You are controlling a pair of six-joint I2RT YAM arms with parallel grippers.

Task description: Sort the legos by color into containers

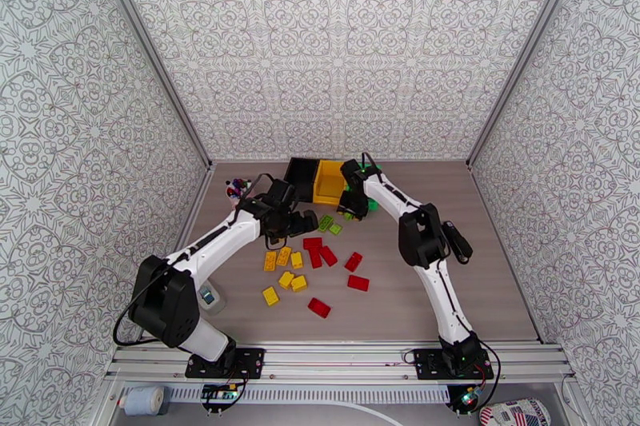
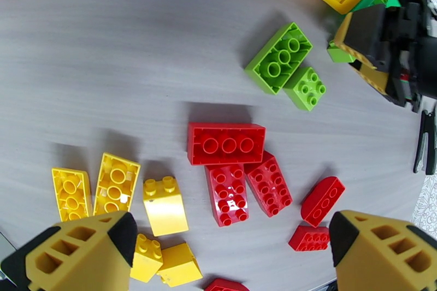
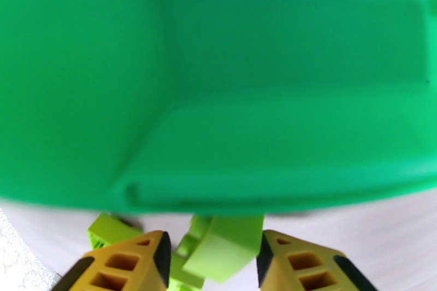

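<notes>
Beside the green bin [image 3: 218,68], right gripper [image 3: 213,256] brackets a green brick [image 3: 226,245], grip unclear; left gripper [image 2: 230,229] wide apart.

Colours — quick rundown
Red legos [image 2: 226,143], yellow legos [image 2: 117,184], lt-green legos [image 2: 278,57] are showing vs grey wood-grain table [image 2: 109,41]; black bin [image 1: 301,172], yellow bin [image 1: 328,181], green bin [image 3: 273,68]; walls [image 1: 320,44] wearing grey/white floral ptn.

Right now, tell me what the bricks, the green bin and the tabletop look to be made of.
Bricks: hard moulded plastic, glossy; soft highlights on studs and crisp edges.
Green bin: likely plastic too, smooth, semi-gloss, with a moulded rim; blurred up close.
Tabletop: wood-grain look, matte grey; could be laminate rather than real wood.
</notes>
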